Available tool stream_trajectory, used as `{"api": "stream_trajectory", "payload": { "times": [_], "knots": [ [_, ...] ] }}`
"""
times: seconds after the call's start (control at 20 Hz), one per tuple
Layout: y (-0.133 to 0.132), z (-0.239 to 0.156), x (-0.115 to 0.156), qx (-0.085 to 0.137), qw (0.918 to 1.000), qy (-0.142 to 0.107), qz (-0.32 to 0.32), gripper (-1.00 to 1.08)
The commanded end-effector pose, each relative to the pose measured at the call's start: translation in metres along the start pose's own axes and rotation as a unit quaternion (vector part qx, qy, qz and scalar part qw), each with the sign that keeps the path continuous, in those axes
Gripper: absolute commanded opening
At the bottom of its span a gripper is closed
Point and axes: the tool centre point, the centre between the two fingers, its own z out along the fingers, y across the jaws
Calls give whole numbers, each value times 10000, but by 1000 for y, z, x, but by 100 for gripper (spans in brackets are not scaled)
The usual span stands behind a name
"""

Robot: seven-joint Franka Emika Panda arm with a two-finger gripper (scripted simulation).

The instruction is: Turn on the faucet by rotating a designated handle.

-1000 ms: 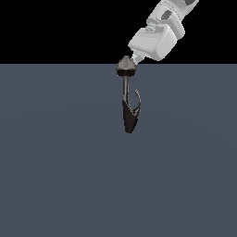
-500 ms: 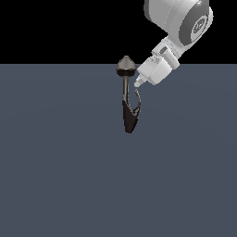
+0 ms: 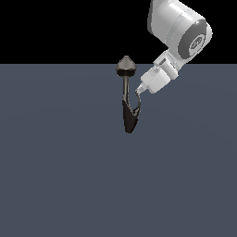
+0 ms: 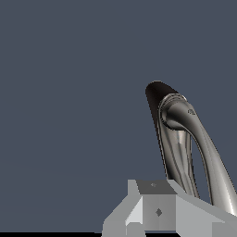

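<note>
The exterior view shows the whole faucet [image 3: 128,109] just above the middle of the frame: a grey cone-shaped cap with a black collar on top, a thin stem below it, and a dark tapered body narrowing downward. On the side toward the exterior view's right, the handle [image 3: 137,102] curves off the body as a slim grey prong. The white arm [image 3: 178,30] enters from the upper right of the frame, and the claw [image 3: 139,90] sits at the handle's upper end, touching or just beside it — too small here to tell how wide it is parted, or whether it has hold of anything.

The wrist view gives what the exterior view cannot: a close look along the faucet [image 4: 162,120], with its dark body behind and a polished, curved metal tube [image 4: 203,148] sweeping toward the camera. A grey block of the claw [image 4: 157,210] fills the lower edge of that picture, close against the metal; the fingertips themselves are not shown, so its spread cannot be told there either.

Compared with a second ago, the arm has swung down — the claw was up beside the cap, and is now lower, at the handle. The faucet stands as before.

The worktop [image 3: 60,176] is a plain slate-grey plane; above it the background is flat black.
</note>
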Motion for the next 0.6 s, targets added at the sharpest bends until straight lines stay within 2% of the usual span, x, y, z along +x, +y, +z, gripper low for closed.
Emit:
{"api": "stream_trajectory", "payload": {
  "times": [0.0, 0.55],
  "knots": [
    [-1, 0, 1, 10, 10000, -7, 20, -100],
    [19, 0, -6, 8, 10000, -6, 19, -100]
  ]
}}
